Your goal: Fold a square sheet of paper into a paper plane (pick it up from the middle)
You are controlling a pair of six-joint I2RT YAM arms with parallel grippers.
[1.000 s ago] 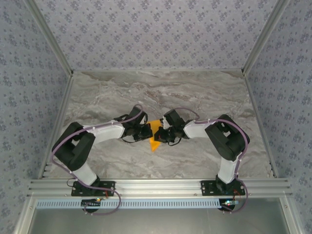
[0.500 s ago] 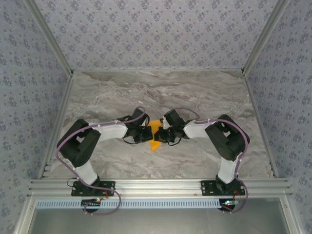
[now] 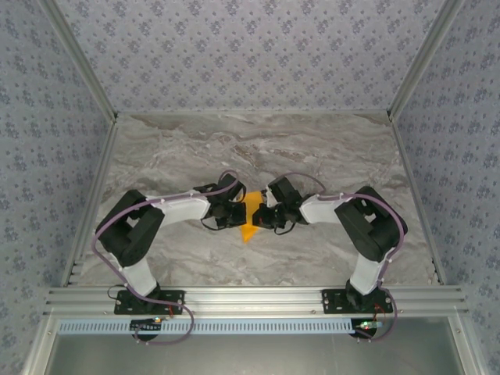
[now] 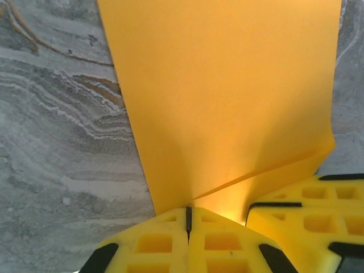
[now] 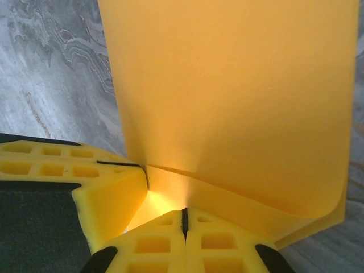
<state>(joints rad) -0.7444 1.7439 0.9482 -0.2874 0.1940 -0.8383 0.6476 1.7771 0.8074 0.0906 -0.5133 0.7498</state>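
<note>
One orange sheet of paper (image 3: 248, 228), folded over, sits in the middle of the surface (image 3: 328, 148). It is well apart from every edge, with bare marble left, right, near and far. Two claws meet there: the left claw (image 3: 237, 212) and right claw (image 3: 261, 217), each clenched on the sheet, fingertips just beside each other.

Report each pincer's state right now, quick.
Left pincer: closed, pinching the orange paper.
Right pincer: closed, pinching the same orange paper.
</note>
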